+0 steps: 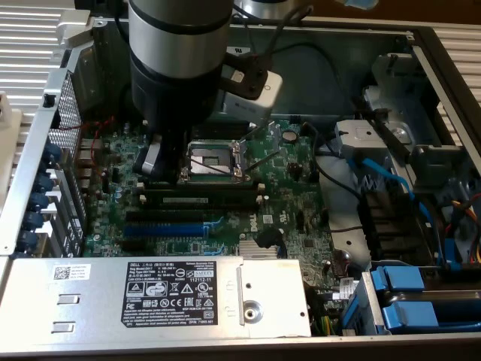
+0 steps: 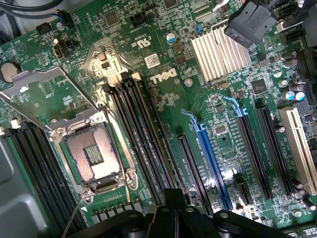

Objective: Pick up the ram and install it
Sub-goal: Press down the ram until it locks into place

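The ram (image 1: 199, 201) is a thin dark-green stick with a pale label. It stands on edge in a long black slot between white end clips, just in front of the open CPU socket (image 1: 214, 159) on the green motherboard (image 1: 289, 218). My gripper (image 1: 159, 167) hangs just above and behind the stick's end on the exterior view's left, beside the socket. In the wrist view the gripper (image 2: 173, 198) looks down on the black slots (image 2: 136, 139) next to the socket (image 2: 94, 153), its fingers closed together with nothing visible between them.
A blue slot (image 1: 165, 228) and more black slots lie in front of the ram. A metal cover with a black label (image 1: 169, 295) spans the case front. A finned heatsink (image 2: 218, 52), cables and blue drive brackets (image 1: 409, 297) crowd the exterior view's right.
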You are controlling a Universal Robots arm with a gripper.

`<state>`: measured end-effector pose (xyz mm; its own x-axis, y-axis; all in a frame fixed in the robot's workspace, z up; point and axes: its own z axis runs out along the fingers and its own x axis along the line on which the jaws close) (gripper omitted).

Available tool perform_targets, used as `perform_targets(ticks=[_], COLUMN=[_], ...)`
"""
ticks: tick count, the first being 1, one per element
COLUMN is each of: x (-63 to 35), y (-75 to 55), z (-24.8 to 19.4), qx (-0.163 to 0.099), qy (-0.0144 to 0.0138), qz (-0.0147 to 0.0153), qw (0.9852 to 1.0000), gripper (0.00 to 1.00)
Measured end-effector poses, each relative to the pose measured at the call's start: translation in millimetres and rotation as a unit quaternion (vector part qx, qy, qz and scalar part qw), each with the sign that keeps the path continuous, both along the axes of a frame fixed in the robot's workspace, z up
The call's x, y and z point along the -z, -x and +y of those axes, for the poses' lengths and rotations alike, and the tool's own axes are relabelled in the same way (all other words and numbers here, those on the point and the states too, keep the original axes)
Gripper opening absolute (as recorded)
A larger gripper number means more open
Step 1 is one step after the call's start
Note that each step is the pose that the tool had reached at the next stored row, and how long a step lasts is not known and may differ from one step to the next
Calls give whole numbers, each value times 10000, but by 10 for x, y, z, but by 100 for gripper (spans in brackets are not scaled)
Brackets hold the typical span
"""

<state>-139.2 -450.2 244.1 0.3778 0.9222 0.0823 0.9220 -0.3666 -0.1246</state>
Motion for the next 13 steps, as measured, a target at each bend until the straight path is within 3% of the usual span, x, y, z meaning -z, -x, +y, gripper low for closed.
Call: perform_targets(ticks=[13], x=[0], y=[16], z=[0], qx=[0], qy=[2], qz=[2], qw=[10000], gripper=[11])
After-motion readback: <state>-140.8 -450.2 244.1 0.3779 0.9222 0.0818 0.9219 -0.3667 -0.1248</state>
